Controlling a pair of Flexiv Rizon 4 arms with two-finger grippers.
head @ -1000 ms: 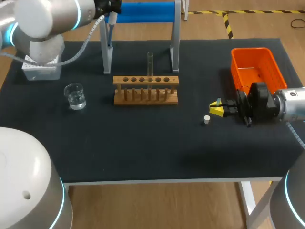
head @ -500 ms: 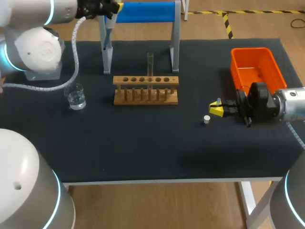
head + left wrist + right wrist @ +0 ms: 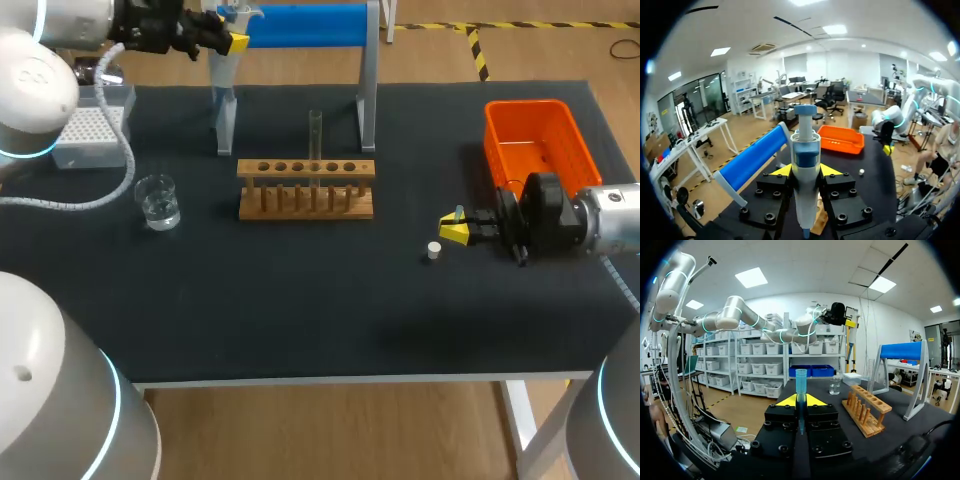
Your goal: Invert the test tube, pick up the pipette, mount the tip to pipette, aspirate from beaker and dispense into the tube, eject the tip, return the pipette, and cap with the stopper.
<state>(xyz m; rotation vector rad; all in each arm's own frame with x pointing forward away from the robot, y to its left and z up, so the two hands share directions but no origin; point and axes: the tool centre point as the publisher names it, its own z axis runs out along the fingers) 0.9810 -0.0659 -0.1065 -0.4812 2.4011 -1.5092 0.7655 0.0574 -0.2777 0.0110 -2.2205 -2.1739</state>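
As the left fingers [image 3: 782, 171] pinch it, the pipette [image 3: 804, 165] stands between them.

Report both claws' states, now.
Left claw: shut on the pipette.
Right claw: shut on a blue pipette tip.

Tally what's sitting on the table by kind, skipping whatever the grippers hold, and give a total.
Beaker: 1
Test tube: 1
Wooden rack: 1
Stopper: 1
Tip box: 1
Orange bin: 1
Blue-barred stand: 1
Total: 7
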